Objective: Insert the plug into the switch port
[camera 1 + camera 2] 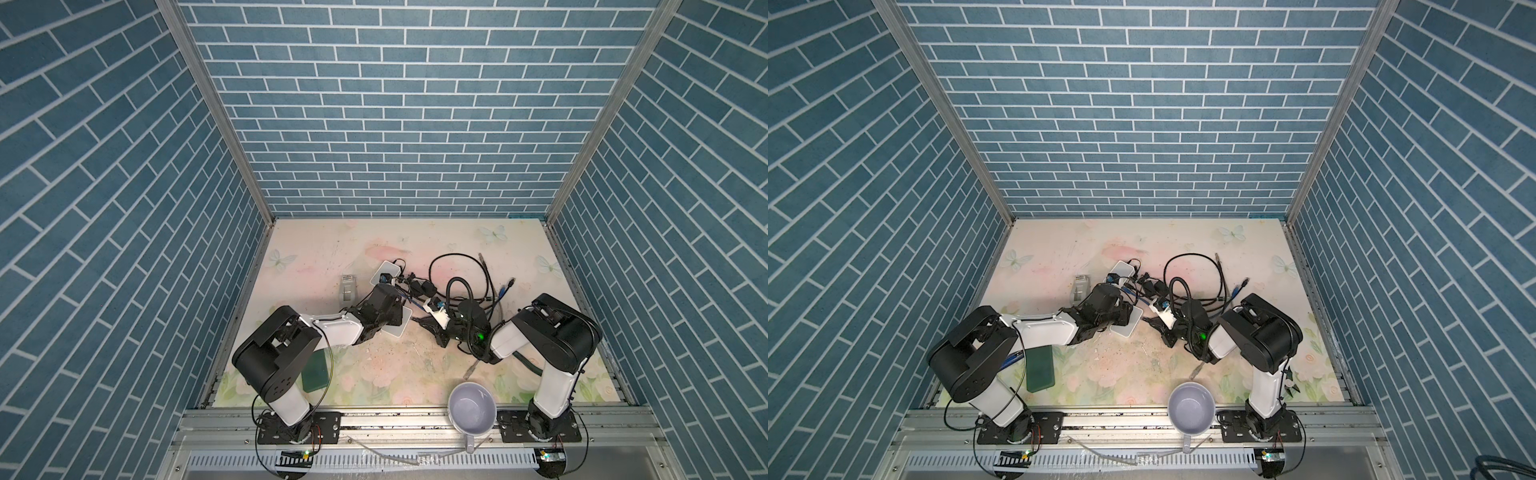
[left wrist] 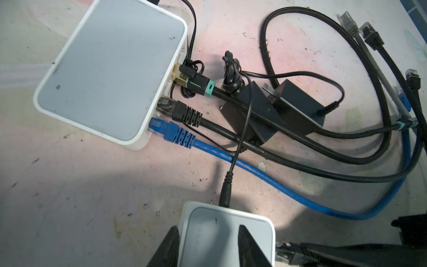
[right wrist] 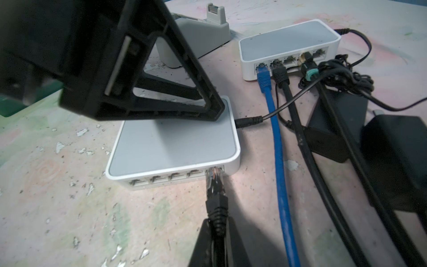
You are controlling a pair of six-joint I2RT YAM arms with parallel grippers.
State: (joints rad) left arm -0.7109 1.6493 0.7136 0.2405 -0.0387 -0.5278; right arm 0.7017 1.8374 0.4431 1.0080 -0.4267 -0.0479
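Plug, tight in right pincer, at switch end port; left pincer spread.

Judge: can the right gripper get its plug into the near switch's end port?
Likely yes: the right gripper holds the black plug at the end port of the near switch; nothing blocks it.
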